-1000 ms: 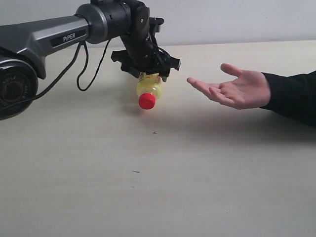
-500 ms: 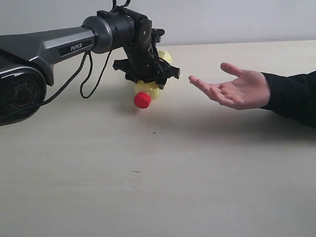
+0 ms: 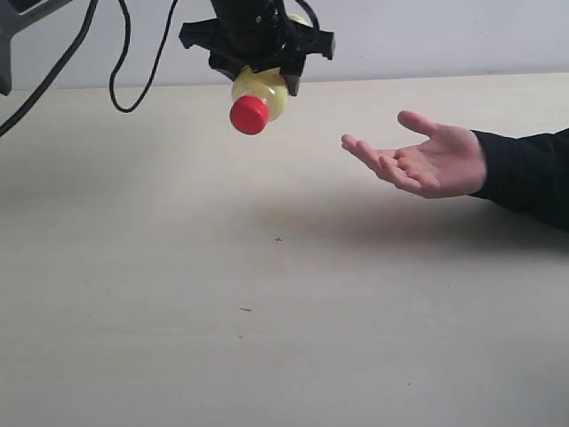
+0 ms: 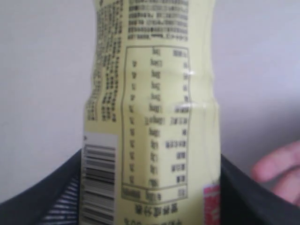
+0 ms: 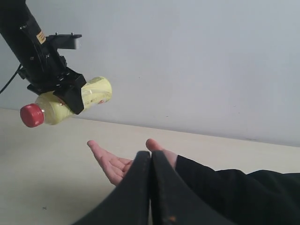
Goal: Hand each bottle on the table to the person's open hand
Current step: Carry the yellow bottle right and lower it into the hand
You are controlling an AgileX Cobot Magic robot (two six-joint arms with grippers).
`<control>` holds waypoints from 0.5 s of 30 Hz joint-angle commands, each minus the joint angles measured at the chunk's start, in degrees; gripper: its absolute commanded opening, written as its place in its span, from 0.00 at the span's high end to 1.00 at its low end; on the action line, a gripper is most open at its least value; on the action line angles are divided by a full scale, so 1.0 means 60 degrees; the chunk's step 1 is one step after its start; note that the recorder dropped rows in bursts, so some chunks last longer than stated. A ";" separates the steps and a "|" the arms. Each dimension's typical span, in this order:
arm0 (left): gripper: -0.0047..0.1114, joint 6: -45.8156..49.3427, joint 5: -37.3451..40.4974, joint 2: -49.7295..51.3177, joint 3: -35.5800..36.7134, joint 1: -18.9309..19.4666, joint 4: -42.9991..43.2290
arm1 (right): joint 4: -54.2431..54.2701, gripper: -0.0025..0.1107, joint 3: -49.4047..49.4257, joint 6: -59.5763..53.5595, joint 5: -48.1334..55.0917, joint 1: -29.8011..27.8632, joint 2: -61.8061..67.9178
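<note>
Beige table [image 3: 267,338] is spreading below; the person's open hand [image 3: 427,160] is waiting palm-up. Our right gripper [image 5: 151,164] is resting closed; our left gripper [image 3: 260,64] is clamping the yellow bottle [image 3: 262,93] mid-body, aloft near that hand. We are judging it light, slick, squashable.

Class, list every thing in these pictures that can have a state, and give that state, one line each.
yellow bottle: cap on, lying sideways in the air, clamped in the left gripper.
left gripper: shut on the yellow bottle.
right gripper: shut, holding nothing.
person's open hand: palm up, fingers spread, empty.
</note>
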 commanded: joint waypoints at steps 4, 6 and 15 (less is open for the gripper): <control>0.93 -0.1414 0.0032 -0.0487 -0.0057 -0.1361 0.0550 | -0.0004 0.98 0.0061 0.0000 -0.0061 -0.0022 -0.0029; 0.93 -0.1871 0.0032 -0.0487 -0.0057 -0.1750 0.0897 | -0.0004 0.98 0.0061 0.0000 -0.0061 -0.0022 -0.0029; 0.93 -0.3477 0.0032 -0.0487 -0.0057 -0.3071 0.1631 | -0.0004 0.98 0.0061 0.0000 -0.0061 -0.0022 -0.0029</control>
